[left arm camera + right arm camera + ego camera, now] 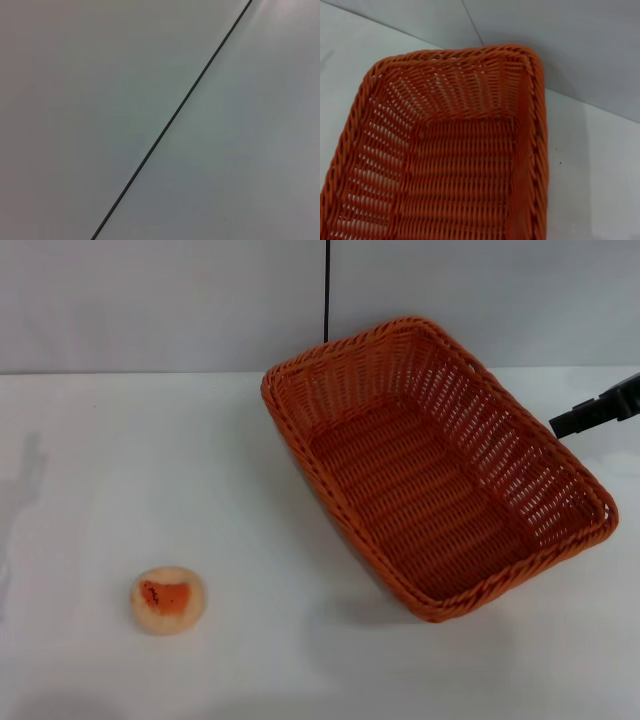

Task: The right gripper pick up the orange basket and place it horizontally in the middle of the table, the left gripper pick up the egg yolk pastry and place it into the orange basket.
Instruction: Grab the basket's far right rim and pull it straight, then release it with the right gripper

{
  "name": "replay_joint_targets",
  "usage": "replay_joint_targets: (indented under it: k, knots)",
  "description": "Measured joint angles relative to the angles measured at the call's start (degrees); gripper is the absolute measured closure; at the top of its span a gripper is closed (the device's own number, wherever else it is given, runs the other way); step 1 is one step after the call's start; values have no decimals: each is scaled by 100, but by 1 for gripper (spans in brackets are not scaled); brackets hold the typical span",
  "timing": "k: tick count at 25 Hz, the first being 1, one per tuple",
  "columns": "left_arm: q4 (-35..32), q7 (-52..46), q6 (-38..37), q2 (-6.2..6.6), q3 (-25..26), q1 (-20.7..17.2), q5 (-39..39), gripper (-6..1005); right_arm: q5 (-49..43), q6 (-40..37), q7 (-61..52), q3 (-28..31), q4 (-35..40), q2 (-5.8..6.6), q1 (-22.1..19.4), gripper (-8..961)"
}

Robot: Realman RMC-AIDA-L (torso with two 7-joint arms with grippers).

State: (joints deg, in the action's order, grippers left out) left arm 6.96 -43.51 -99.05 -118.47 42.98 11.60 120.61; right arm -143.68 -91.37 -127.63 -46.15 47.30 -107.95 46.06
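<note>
The orange basket [430, 465] stands at the right of the white table [200, 480], set at a slant with one short end toward the wall. It holds nothing, and a shadow lies under its near corner. In the right wrist view the orange basket [450, 160] fills the left and lower part of the picture from close above. My right gripper [592, 412] reaches in from the right edge, its dark tip just beside the basket's right rim; I cannot see whether it touches. The egg yolk pastry [167, 599], a cream ball with an orange-red patch, lies alone at the front left. My left gripper is out of view.
A light grey wall [150, 300] with a thin dark vertical seam [326, 290] runs behind the table. The left wrist view holds only that wall and its dark seam [170, 122]. Bare tabletop lies between pastry and basket.
</note>
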Motion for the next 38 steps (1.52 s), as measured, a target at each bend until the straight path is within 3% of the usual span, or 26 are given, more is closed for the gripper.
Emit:
replay_joint_targets:
  k: [14,23,29,31,38]
  knots:
    - [46,-14,-3,0,-8,-10,7,292,45,152,184,-8,-135,-145,22,455]
    - [44,-25,39,0,-9,-15,10,292,50,567,173,-9,-595,-251,162,455]
    - [51,-26,92,0,-9,-4,16,292,37,660,274,-17,-623,-358,176,575]
    - [51,-26,100,0,-9,-3,16,292,35,659,280,-17,-622,-359,174,752]
    - [51,-28,137,-2,-9,6,16,292,48,640,295,0,-595,-358,125,756]
